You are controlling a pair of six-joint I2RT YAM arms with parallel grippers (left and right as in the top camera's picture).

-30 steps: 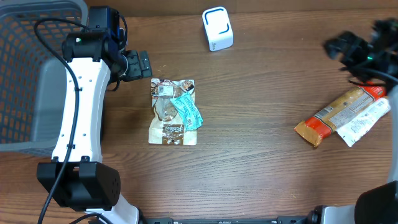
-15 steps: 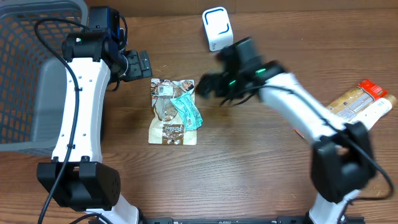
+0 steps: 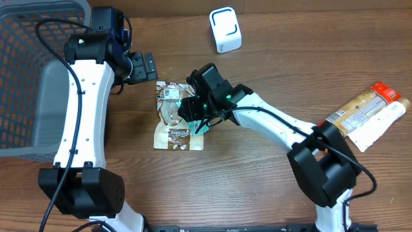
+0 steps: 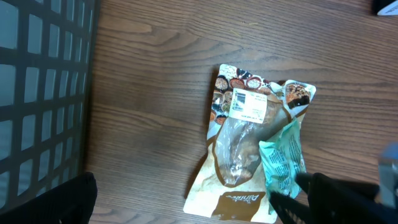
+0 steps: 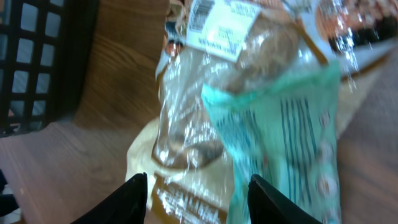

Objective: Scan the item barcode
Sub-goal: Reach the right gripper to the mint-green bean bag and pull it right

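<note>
- Only the overhead view takes in the whole desk. A white scanner (image 3: 225, 29) stands near the far edge, a grey basket (image 3: 50, 103) fills the far left corner, and two wrapped bars (image 3: 364, 116) lie at the right edge.
- The brown pouch (image 3: 172, 125) lies flat left of the desk's centre, with a teal packet (image 3: 195, 116) on its right side.
- The left wrist view shows the pouch's white barcode label (image 4: 247, 104) face up at its far end.
- The right wrist view shows the pouch's clear window close up.
- The right gripper (image 5: 198, 180) sits low over the pouch. Its fingers are partly apart around the teal packet, and contact cannot be told.
- The left gripper (image 3: 147, 66) is spread wide and empty, beside the basket and apart from the pouch.
</note>
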